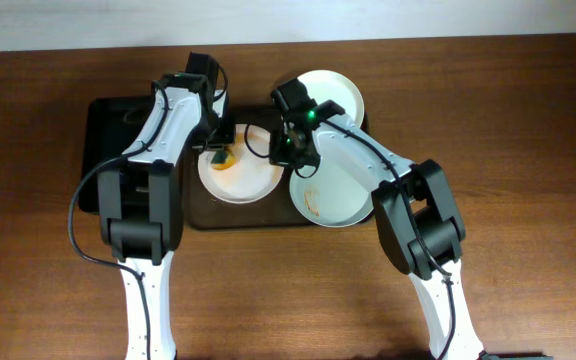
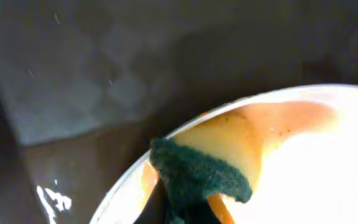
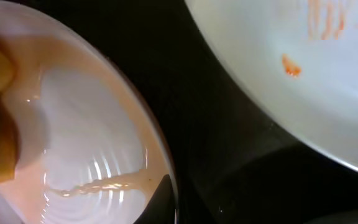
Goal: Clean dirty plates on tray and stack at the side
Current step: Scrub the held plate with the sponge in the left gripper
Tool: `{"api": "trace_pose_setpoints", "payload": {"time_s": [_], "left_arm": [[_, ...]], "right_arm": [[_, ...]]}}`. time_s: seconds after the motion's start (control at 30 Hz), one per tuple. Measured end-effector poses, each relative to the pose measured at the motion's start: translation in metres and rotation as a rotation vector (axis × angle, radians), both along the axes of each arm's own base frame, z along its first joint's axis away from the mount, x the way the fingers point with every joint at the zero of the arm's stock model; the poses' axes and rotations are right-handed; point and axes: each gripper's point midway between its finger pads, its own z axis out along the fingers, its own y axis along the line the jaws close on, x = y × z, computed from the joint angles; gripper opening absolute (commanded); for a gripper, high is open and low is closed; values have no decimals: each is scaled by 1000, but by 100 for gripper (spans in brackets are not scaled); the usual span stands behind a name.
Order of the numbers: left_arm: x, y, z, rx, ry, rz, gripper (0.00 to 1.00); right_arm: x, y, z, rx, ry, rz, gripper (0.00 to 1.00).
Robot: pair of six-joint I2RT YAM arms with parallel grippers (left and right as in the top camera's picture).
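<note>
The dark brown tray (image 1: 258, 216) holds a white plate (image 1: 248, 180) smeared orange at its left and a pale blue-grey plate (image 1: 333, 190) with orange streaks at its right. A second white plate (image 1: 336, 92) lies at the tray's back right edge. My left gripper (image 1: 218, 150) is shut on a green-and-yellow sponge (image 1: 222, 160) pressed on the smeared white plate (image 2: 303, 162); the sponge's dark green pad (image 2: 197, 177) shows close up. My right gripper (image 1: 290, 150) pinches that plate's right rim (image 3: 86, 112), one finger (image 3: 161, 200) inside the rim. The blue-grey plate (image 3: 278, 74) lies beside it.
A smaller glossy black tray (image 1: 108, 150) lies left of the brown tray, under my left arm. Brown wooden table (image 1: 528, 150) surrounds both trays. The brown tray's bare floor (image 3: 222, 137) shows between the two plates.
</note>
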Motion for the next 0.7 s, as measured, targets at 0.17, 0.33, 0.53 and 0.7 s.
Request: {"api": "trace_pose_setpoints", "payload": {"time_s": [0.17,0.33,0.53,0.7], "left_arm": [[-10,-18,3,-209,2,-243,1],[5,-27,1,-214,-40,-170,1],[-32,-2,1,-54,134,-40,0],[-22,-46,2,-372,37,-269,0]], "right_arm": [[-1,-1,0,-3,1,6,4],[3,-7,-1,-11,-1,-9,4],[2,-6,0,-4,4,-6,4],[2,-6,0,-2,5,-5,4]]}}
